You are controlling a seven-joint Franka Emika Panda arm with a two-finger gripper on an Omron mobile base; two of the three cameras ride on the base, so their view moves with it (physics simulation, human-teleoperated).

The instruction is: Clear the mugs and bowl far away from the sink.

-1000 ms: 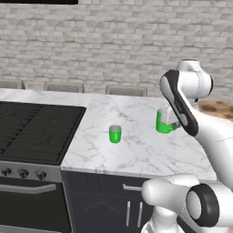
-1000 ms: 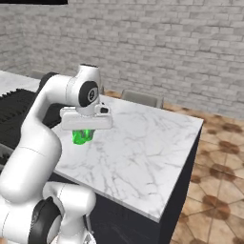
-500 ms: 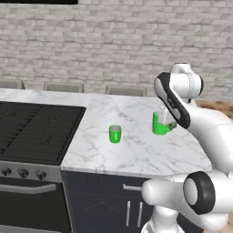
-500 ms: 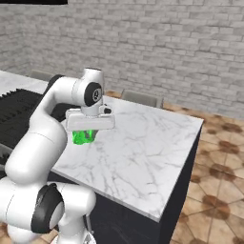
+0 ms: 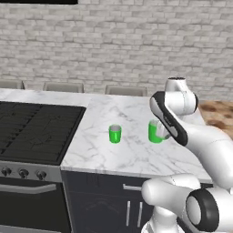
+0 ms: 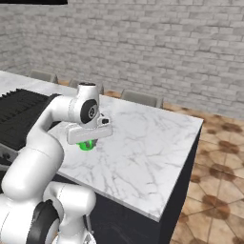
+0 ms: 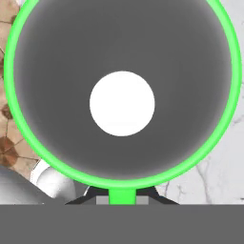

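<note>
Two bright green mugs are over the white marble counter (image 5: 113, 159). One mug (image 5: 114, 134) stands free near the counter's middle. To its right, my gripper (image 6: 88, 142) is shut on the other mug (image 5: 155, 132) from above, at its handle. My forearm hides part of that mug. In the hand view its green rim (image 7: 28, 143) rings a grey inside, and my gripper (image 7: 122, 196) pinches the green handle at the bottom. Whether its base touches the counter I cannot tell. The bowl and the sink are out of view.
A black stove (image 5: 36, 129) takes up the counter's left part, an oven front (image 5: 27, 200) below it. Chair backs (image 5: 125, 90) line the far side. The counter ends at the right (image 6: 198, 128) above a tiled floor (image 6: 214, 157).
The held mug has moved with my gripper a little left, toward the front edge, and lower. The free mug has stayed put.
</note>
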